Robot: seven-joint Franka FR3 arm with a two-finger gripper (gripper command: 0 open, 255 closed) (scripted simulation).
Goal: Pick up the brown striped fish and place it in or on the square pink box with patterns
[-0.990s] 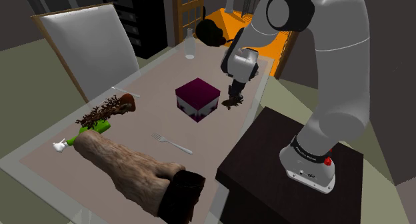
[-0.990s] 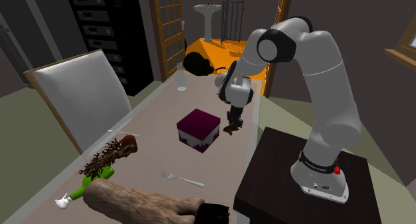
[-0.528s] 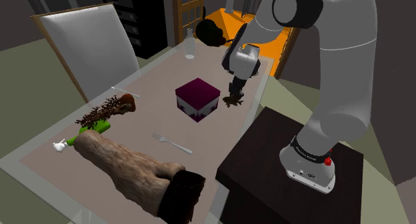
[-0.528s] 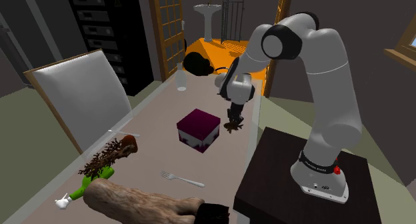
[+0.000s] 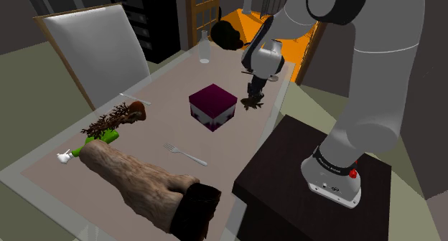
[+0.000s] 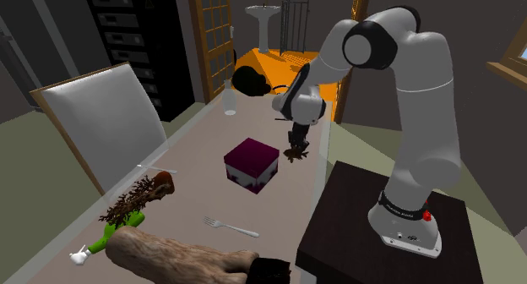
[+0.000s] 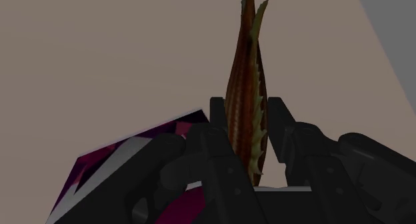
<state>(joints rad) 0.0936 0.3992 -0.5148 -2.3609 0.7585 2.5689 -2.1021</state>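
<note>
Nearest in the shoulder view, a big rough brown log-like thing with a dark end (image 5: 140,181) lies across the pale table (image 5: 165,89). Just past it are a silver metal fork (image 5: 185,153), a small green and white object (image 5: 100,136) and a brown twiggy bundle (image 5: 115,119). The dark box-shaped stand (image 5: 316,176) sits beside the table's edge.

Further along, near the middle of the table, stands the square dark pink box with white patterns (image 5: 212,106), its lid closed. Just beside it, on the stand's side and apart from it, the all-black hand (image 5: 255,95) points downward, clenched on the brown striped fish (image 5: 251,104).

In the wrist view the two fingers (image 7: 221,119) press against the flat sides of the fish (image 7: 245,83). Its narrow spiny body juts out beyond the fingertips toward the table, with a corner of the box (image 7: 107,164) close alongside. The fish hangs at about the height of the box's top.

Beyond the hand, at the table's far end, stand a clear glass bottle (image 5: 204,49) and a round black object (image 5: 228,34). A white chair (image 5: 93,49) stands along the table's side.
</note>
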